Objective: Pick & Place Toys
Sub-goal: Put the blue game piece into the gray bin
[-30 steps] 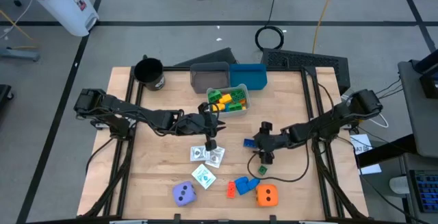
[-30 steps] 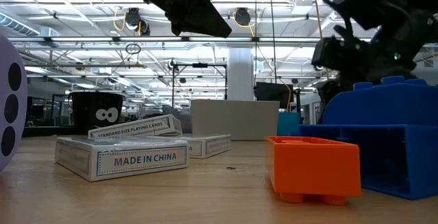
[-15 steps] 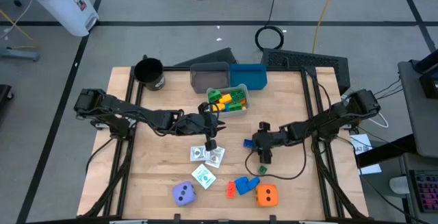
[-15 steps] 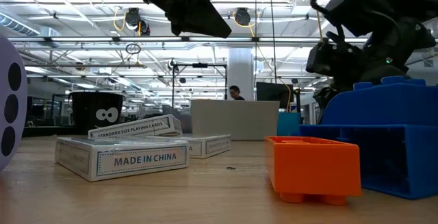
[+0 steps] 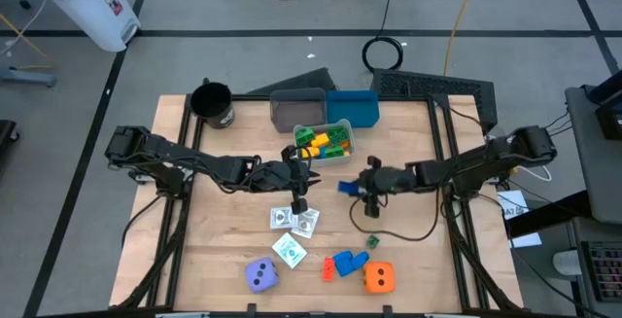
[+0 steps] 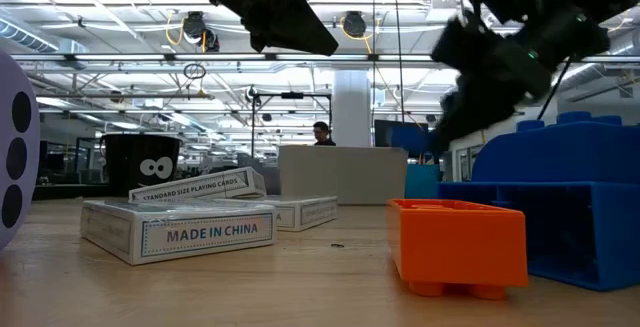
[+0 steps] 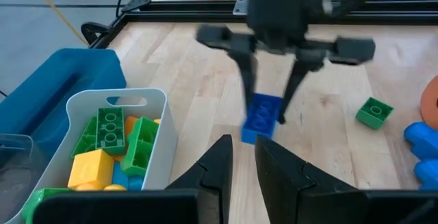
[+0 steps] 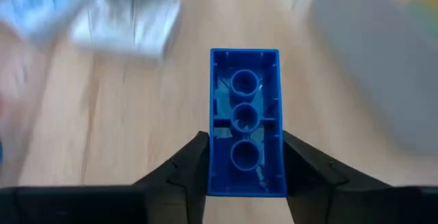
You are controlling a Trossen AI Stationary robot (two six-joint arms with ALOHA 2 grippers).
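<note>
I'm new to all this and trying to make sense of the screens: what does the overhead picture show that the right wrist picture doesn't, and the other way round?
Only the high view shows the whole table: the black cup, the bin of blocks, the purple die, the orange die and the left end effector over the cards. Only the right wrist view shows the blue block's hollow underside with its three round tubes. Both show the right end effector gripping that block.

Blurred white cards point(image 8: 123, 8) beyond the clamped blue block point(image 8: 244, 121).
</note>
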